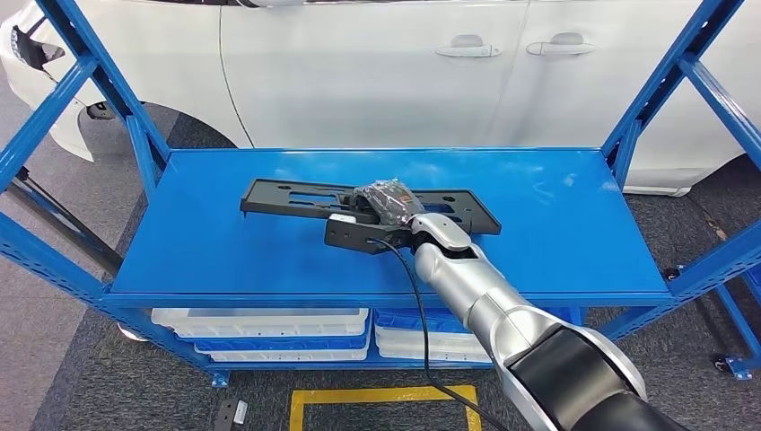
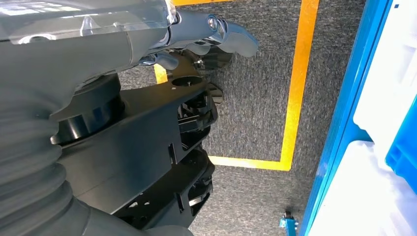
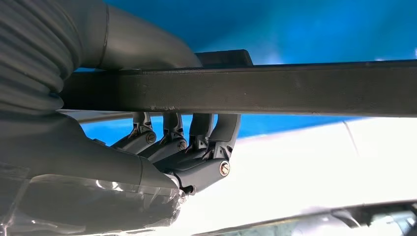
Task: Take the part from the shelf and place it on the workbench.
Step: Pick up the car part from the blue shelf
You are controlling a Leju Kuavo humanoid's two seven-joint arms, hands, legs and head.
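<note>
On the blue shelf (image 1: pixel 269 242), the long black part (image 1: pixel 296 199) lay flat across the top deck, with the right robot hand (image 1: pixel 388 203) reaching over its middle. In the right wrist view, the dark fingers (image 3: pixel 196 142) curled around a straight bar of the part (image 3: pixel 295 88), with the thumb on the other side, so this robot hand was clamped on it. Taking the part near its middle was probably meant to keep so long a piece balanced when lifted (a judgement, not a thing seen). Whether it had left the deck could not be told.

The left robot hand (image 2: pixel 216 37) hung low over grey carpet (image 2: pixel 255 113) marked with yellow floor tape (image 2: pixel 297 83), its fingers curled in with nothing between them, likely because it was not needed for this step.

Much was hidden. The right robot hand covered the grasp point in the head view, and a clear wrap blurred its outline. A second black piece (image 1: pixel 354 235) sat just beside the wrist; whether it belonged to the part was unclear. The white car (image 1: pixel 386 72) behind was cut off at the top. White and blue bins (image 1: pixel 269 332) showed partly under the deck.
</note>
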